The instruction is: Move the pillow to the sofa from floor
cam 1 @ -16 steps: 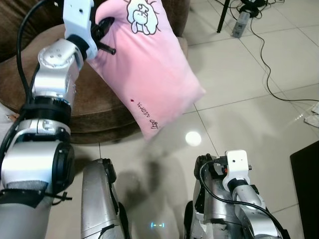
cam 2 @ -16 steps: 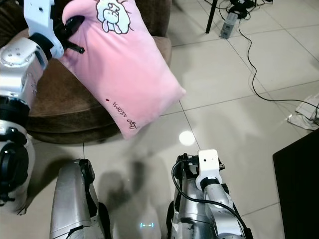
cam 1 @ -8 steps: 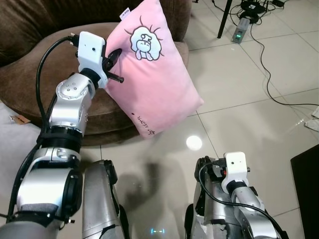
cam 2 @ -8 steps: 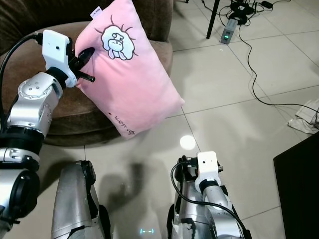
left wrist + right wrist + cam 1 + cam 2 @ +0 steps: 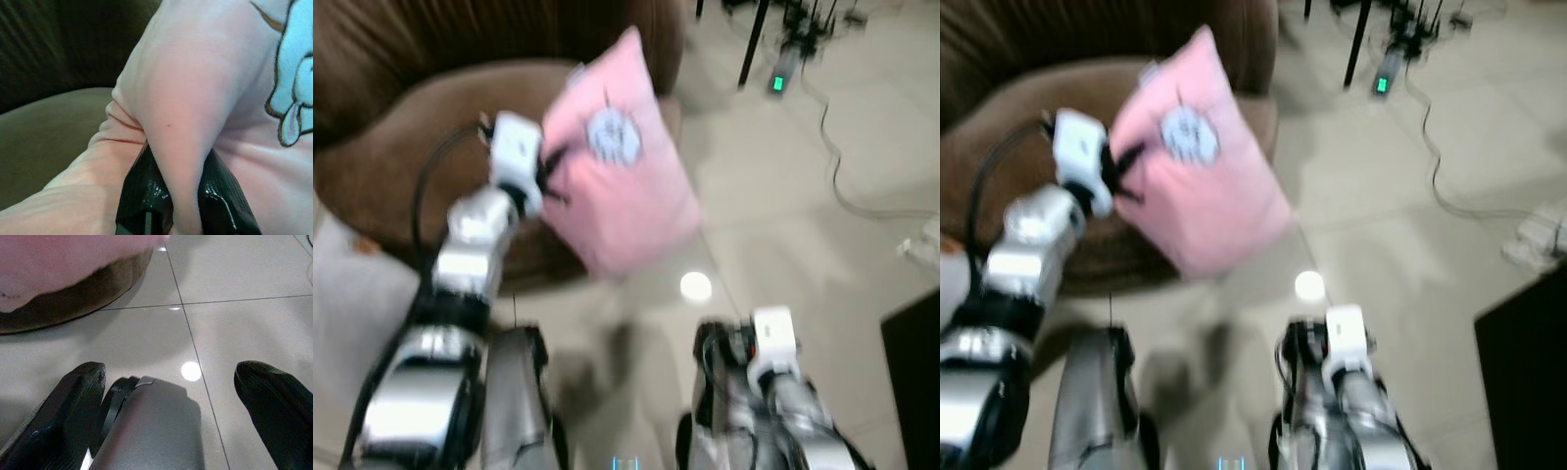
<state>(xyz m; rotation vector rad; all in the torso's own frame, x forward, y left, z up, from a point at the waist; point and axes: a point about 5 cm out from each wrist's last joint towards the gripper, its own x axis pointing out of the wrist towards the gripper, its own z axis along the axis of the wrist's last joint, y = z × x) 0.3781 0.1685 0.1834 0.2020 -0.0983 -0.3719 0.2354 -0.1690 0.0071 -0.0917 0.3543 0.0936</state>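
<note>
Both jaws differ: left gripper (image 5: 183,205) pinches pillow (image 5: 619,176) over sofa (image 5: 401,137), right gripper (image 5: 171,396) spread.

Tiled room, blurred head views

A brown sofa (image 5: 401,127) fills the upper left, its rounded seat edge meeting a glossy pale tile floor (image 5: 783,206) with grey grout lines. A bright lamp glare (image 5: 695,286) sits on the tiles. Dark cables (image 5: 832,166) and a green-lit device (image 5: 777,83) lie upper right; a black object (image 5: 915,382) is at the right edge.
</note>
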